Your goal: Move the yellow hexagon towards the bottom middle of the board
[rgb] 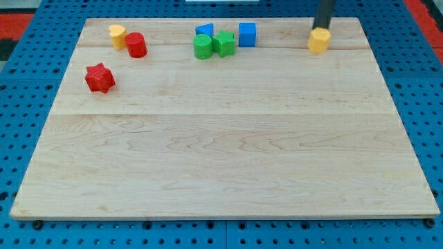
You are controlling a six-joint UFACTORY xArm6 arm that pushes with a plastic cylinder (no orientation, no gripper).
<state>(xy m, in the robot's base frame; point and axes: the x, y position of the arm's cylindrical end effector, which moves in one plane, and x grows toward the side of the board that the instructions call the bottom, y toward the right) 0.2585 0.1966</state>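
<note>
On the wooden board, going from the view's left, a red star-shaped block sits alone near the left edge, a little below the top row. Above and to its right a yellow heart-shaped block stands just beside a red cylinder, the two nearly touching. Toward the top middle comes a tight cluster: a green cylinder pressed against a green star-like block, with a blue block, its shape hard to make out, peeking from behind them and a blue cube just to the right. Well apart from that cluster, near the view's top right, the yellow hexagon rests close to the board's upper edge, far from the bottom middle. My tip comes down from the view's top right at the hexagon's far upper side; it seems to touch the block, though I cannot tell for certain, and the rod has nothing to spread or pinch with
</note>
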